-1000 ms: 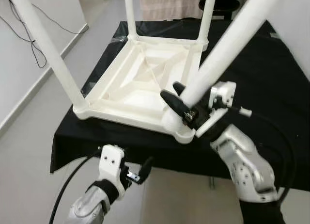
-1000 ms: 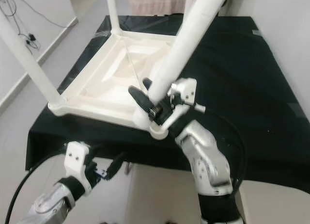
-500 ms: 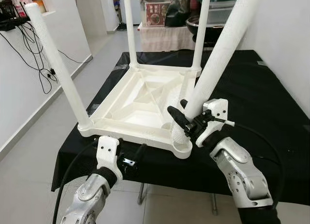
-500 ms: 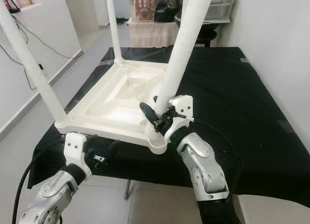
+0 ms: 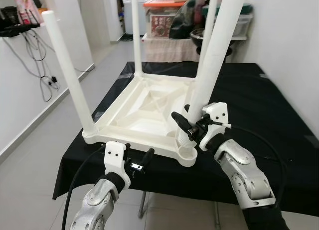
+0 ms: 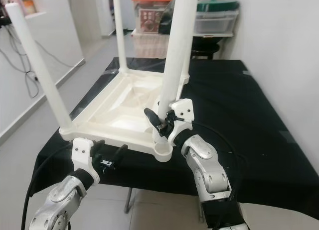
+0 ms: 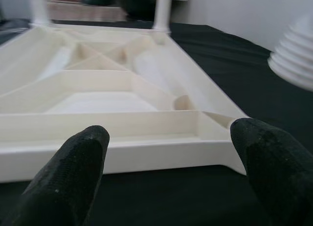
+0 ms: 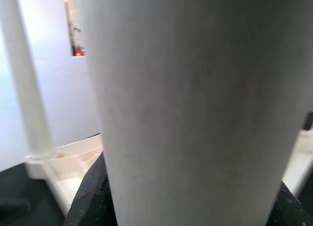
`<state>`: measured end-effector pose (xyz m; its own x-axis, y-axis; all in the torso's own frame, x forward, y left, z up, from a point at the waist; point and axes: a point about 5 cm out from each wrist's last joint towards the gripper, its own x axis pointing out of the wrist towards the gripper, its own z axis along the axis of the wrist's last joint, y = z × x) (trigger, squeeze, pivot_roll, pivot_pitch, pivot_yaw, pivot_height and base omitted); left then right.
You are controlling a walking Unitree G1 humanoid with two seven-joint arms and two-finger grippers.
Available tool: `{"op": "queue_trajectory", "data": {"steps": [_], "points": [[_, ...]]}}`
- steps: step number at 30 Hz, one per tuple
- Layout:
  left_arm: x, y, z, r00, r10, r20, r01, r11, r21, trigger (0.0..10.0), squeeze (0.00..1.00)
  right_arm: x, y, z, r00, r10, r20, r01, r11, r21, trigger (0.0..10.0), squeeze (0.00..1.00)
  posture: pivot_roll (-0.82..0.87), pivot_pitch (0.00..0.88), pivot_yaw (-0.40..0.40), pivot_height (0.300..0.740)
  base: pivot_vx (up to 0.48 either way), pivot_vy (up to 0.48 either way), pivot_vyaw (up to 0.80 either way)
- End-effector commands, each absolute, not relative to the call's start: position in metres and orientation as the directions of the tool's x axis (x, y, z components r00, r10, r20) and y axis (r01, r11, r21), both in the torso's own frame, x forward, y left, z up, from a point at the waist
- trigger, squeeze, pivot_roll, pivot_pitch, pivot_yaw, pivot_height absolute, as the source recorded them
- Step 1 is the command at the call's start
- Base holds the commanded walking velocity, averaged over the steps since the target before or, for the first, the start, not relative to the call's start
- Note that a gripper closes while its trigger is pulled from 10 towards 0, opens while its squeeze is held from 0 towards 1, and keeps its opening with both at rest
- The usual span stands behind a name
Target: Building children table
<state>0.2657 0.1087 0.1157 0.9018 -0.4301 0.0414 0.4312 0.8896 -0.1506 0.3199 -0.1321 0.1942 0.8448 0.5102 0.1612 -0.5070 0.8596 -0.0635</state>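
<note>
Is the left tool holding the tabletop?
No, the left tool is open, its fingers short of the tabletop edge.

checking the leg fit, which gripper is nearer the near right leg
Right. The right gripper is clamped on that leg just above its threaded base; the left gripper hovers open at the tabletop's near edge, apart from the leg.

white plastic table (image 5: 149,108), white legs (image 5: 67,73), black cloth (image 5: 259,105), silver arms, black fingers (image 7: 73,162), orange-lidded bin (image 5: 167,3)
</note>
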Motion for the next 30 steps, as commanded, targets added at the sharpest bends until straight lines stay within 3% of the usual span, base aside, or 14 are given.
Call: {"op": "queue_trajectory", "data": {"steps": [1,7,30], "points": [[0.265,0.107,0.11,0.899,-0.437,0.022,0.435,0.888,-0.151,10.0,0.0,0.321,-0.132,0.195,0.843,0.512,0.165,-0.506,0.859,-0.077,10.0,0.0,-0.05,0.0,-0.01,0.74,0.251,0.0,0.0],[0.258,0.104,0.1,0.884,-0.467,-0.006,0.462,0.876,-0.138,10.0,0.0,0.317,-0.132,0.185,0.833,0.537,0.137,-0.53,0.844,-0.084,10.0,0.0,-0.06,0.0,0.005,0.74,0.249,0.0,0.0],[0.249,0.096,0.1,0.867,-0.498,0.01,0.495,0.859,-0.131,10.0,0.0,0.308,-0.127,0.174,0.78,0.614,0.121,-0.609,0.789,-0.079,10.0,0.0,-0.05,0.0,0.014,0.74,0.036,0.0,0.0]]}}
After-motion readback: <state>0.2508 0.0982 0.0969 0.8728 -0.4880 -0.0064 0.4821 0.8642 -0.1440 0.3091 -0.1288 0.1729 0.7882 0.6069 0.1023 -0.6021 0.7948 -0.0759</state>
